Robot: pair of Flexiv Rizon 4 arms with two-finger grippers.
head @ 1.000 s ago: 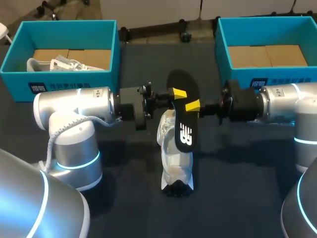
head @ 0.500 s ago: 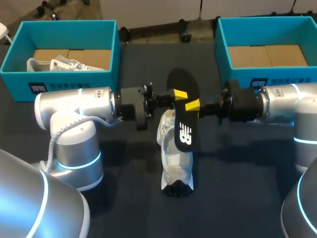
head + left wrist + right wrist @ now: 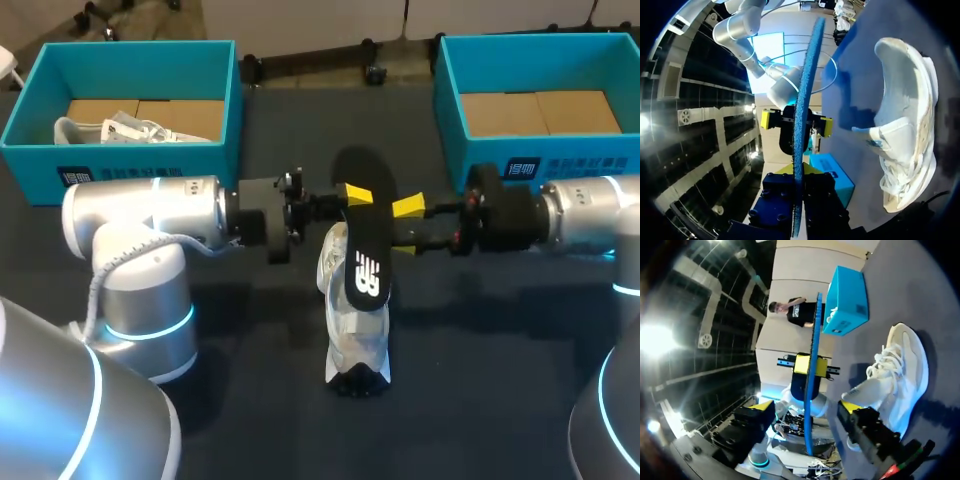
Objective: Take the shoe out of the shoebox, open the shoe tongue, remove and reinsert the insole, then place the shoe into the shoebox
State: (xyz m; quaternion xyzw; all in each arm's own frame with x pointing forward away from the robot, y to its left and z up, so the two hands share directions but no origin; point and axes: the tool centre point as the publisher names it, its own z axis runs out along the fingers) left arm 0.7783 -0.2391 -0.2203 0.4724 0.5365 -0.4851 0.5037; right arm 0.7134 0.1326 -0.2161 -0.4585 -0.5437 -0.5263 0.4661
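Observation:
A black insole [image 3: 365, 235], blue on its underside, is held about level above a white shoe [image 3: 356, 325] lying on the dark table. My left gripper [image 3: 352, 195] is shut on the insole's far part. In the left wrist view the insole [image 3: 801, 125] runs edge-on out of my left gripper [image 3: 799, 192], with the shoe [image 3: 905, 135] beside it. My right gripper [image 3: 405, 222] stands open just right of the insole. In the right wrist view my right gripper [image 3: 807, 410] has a finger on each side of the insole [image 3: 813, 355], apart from it.
A blue shoebox [image 3: 215, 150] at the back left holds another white shoe [image 3: 130, 130]. A second blue shoebox [image 3: 450, 110] at the back right shows only its cardboard floor. Open table lies in front of the shoe.
My right gripper has opened, let go of the insole and begun to draw back to the right. The insole, held by the left gripper alone, has shifted slightly left.

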